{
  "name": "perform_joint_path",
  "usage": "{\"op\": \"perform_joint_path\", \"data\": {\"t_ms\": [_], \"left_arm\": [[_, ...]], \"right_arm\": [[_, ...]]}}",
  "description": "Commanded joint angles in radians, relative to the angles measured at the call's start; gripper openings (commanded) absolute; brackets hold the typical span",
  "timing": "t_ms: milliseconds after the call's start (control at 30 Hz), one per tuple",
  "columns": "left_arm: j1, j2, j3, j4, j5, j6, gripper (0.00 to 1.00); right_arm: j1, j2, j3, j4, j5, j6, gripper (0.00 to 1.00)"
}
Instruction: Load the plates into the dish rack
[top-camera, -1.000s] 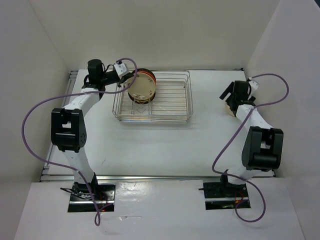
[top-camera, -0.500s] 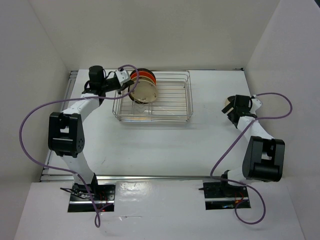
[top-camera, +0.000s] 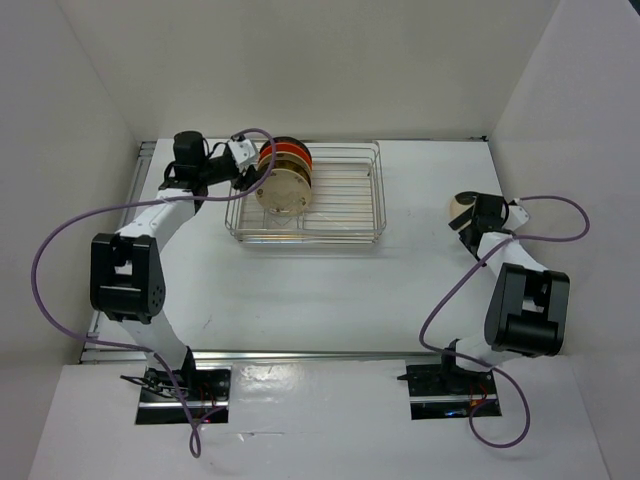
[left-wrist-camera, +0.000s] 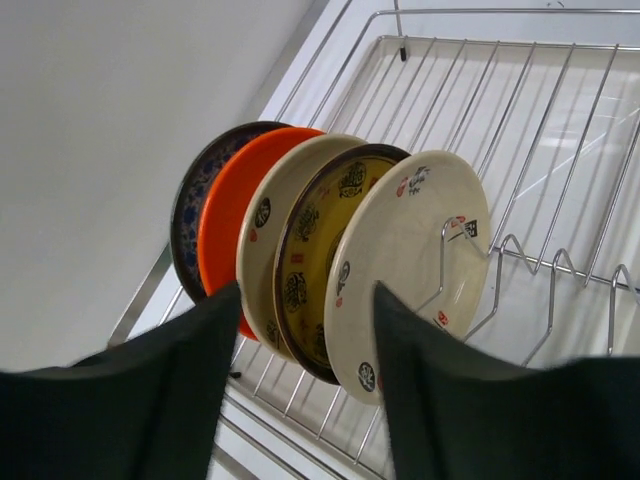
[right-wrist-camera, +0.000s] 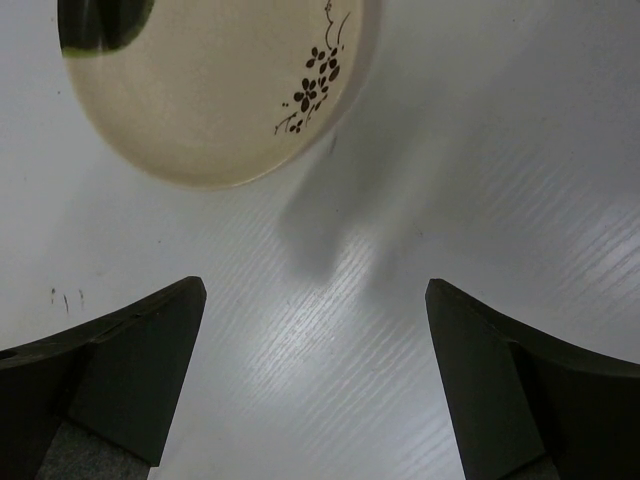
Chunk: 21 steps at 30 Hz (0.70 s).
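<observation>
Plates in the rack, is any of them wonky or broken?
None looks broken. The five round plates stand on edge in the silver wire dish rack, all tilted the same way. The odd one out is a cream plate with dark flower specks, lying on the white table outside the rack.

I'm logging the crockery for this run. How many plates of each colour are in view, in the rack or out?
Cream plates: 3 (two in the dish rack, one on the table)
Orange plate: 1
Dark patterned plate: 1
Yellow-gold plate: 1
Total: 6
</observation>
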Motion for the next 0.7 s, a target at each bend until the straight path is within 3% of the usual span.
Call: {"op": "perform_joint_path", "data": {"t_ms": [0,200,300,667], "left_arm": [[0.004,-0.062,-0.012,0.022,0.012,-0.02,0.66],[0.014,-0.104,-0.012,0.095,0.04,-0.144,0.78],[0.014,-0.128,-0.035,0.14,0.06,-0.192,0.79],[0.014,-0.211,-0.119,0.226,0.002,-0.213,0.8]], "right_arm": [[-0.015,0.028,0.066,0.058,0.05,0.022,0.99],[-0.015,0.088,0.079,0.079,0.096,0.108,0.99],[-0.015,0.108,0.053,0.145,0.121,0.137,0.99],[-0.015,0.315,0.172,0.098,0.15,0.269,0.98]]}}
